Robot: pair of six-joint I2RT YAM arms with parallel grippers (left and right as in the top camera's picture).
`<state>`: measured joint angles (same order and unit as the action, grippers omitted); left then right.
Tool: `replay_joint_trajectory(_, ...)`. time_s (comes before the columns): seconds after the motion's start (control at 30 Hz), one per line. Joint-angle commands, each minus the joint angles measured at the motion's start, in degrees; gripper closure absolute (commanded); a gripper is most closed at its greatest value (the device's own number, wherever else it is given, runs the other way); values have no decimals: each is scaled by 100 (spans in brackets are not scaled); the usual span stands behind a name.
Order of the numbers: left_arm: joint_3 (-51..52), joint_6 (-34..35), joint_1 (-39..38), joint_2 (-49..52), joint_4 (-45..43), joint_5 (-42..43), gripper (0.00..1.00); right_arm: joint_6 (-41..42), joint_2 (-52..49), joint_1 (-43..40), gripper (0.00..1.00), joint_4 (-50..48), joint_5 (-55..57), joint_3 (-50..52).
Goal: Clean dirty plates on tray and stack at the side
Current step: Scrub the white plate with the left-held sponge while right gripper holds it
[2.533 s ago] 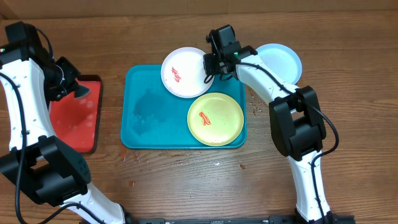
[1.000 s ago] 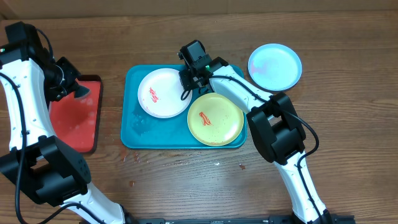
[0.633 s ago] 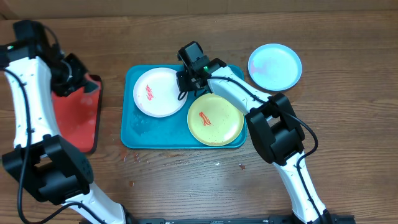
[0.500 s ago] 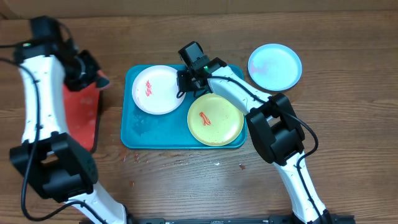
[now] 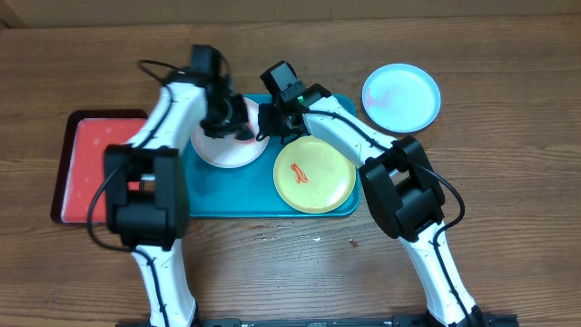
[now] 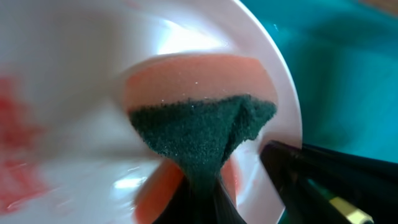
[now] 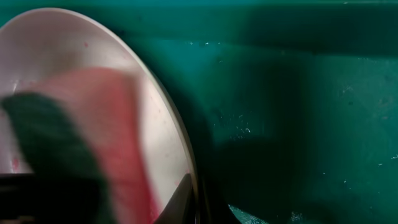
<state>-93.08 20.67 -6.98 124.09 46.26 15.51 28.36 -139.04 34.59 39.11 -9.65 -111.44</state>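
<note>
The white plate (image 5: pixel 222 153) lies in the far-left part of the teal tray (image 5: pixel 213 198), toward the bench's far edge. The right tool (image 5: pixel 270 120) pinches its right rim. The left tool (image 5: pixel 229 116), clamped on a green-faced sponge (image 6: pixel 199 127), presses down from the left. A blurred red smear (image 6: pixel 18 143) lies just beside the sponge, apparently unwiped.

The brown wooden table (image 5: pixel 508 136) carries three things directly. The teal tray (image 5: pixel 218 195) lies in the centre, the red tray (image 5: pixel 86 173) at the left, and the light blue plate (image 5: pixel 401 96) in the upper right.
</note>
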Motion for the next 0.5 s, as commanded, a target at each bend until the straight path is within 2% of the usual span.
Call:
replay_joint_trajectory(0.0,13,35,-50,221,-118,103,96,39,-155,50,96,157,13,48)
replay_joint_trajectory(0.13,13,31,61,291,-160,-131,96,39,-155,50,96,170,13,48)
replay_joint_trajectory(0.47,-90,-20,695,286,400,-1576,96,37,-155,50,96,173,15,48)
